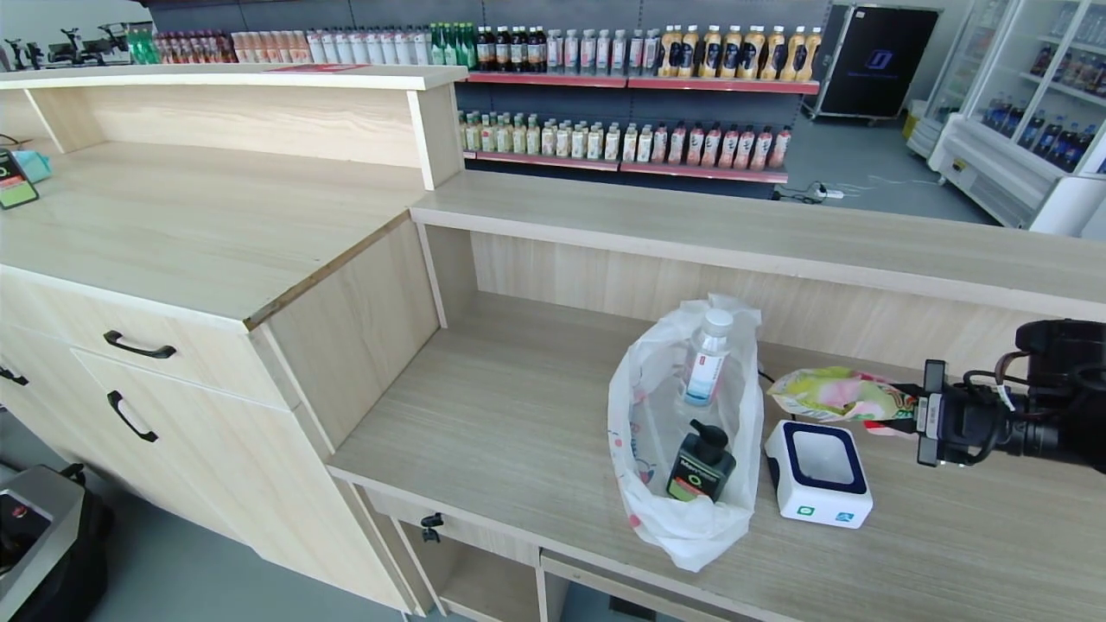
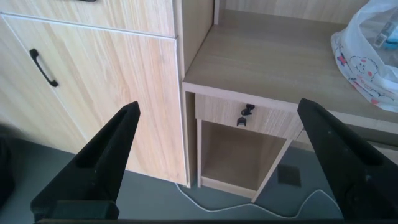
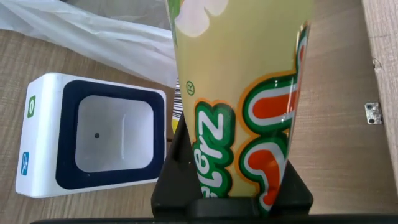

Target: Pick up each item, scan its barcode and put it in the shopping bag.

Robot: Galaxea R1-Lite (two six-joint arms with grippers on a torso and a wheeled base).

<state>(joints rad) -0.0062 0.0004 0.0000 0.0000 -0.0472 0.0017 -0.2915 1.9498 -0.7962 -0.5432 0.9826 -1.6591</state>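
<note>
A white plastic shopping bag [image 1: 644,449] stands open on the lower counter, holding a clear bottle [image 1: 707,358] and a dark pump bottle [image 1: 702,466]. Right of the bag sits a white scanner [image 1: 818,473] with a dark blue frame around its window, also in the right wrist view [image 3: 93,144]. My right gripper [image 1: 907,413] is shut on a yellow-green snack bag [image 1: 834,393], holding it just above and behind the scanner; up close the snack bag [image 3: 239,93] hangs beside the scanner. My left gripper [image 2: 217,118] is open, raised in front of the cabinet, nothing between its fingers.
A raised counter [image 1: 173,225] with drawers stands to the left, and a ledge [image 1: 778,238] runs behind the lower counter. Bare counter surface [image 1: 492,415] lies left of the bag. Under the counter edge is a locked drawer [image 2: 247,115] above an open recess.
</note>
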